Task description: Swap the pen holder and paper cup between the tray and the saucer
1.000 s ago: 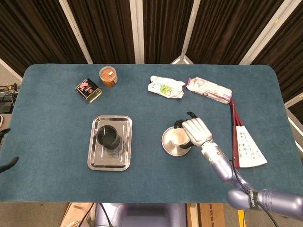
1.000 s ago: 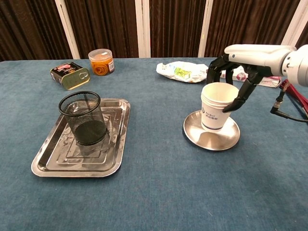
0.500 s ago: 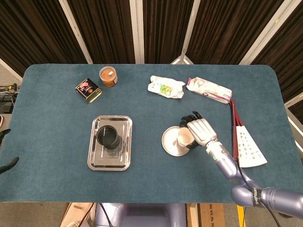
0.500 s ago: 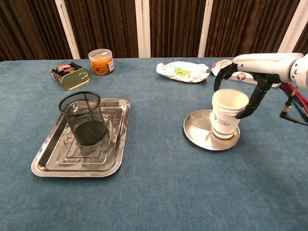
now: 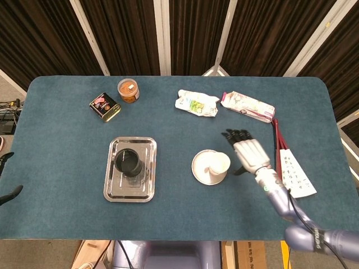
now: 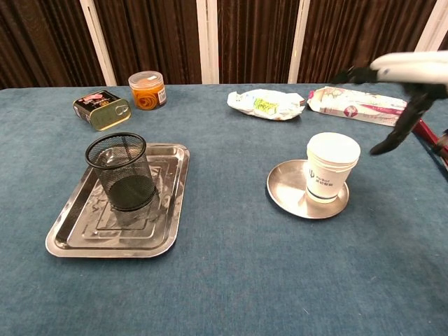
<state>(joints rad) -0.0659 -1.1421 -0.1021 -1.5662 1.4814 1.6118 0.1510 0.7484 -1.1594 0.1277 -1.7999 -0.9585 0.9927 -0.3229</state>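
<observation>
A white paper cup (image 6: 330, 166) (image 5: 217, 165) stands upright on the right side of the round steel saucer (image 6: 285, 190) (image 5: 199, 167). The black mesh pen holder (image 6: 121, 171) (image 5: 128, 161) stands upright on the rectangular steel tray (image 6: 162, 220) (image 5: 146, 185) at the left. My right hand (image 5: 250, 154) (image 6: 404, 83) hangs open to the right of the cup, apart from it, fingers spread and holding nothing. My left hand shows only at the left edge of the head view.
At the back lie a small tin (image 6: 102, 110), an orange-filled jar (image 6: 148, 89), a crumpled white wrapper (image 6: 266, 103) and a pink-white packet (image 6: 355, 107). A paper sleeve with red sticks (image 5: 291, 171) lies at the right edge, just beyond my right hand.
My right hand carried the cup toward the saucer's right side, set it down, let go and drew away to the right and upward.
</observation>
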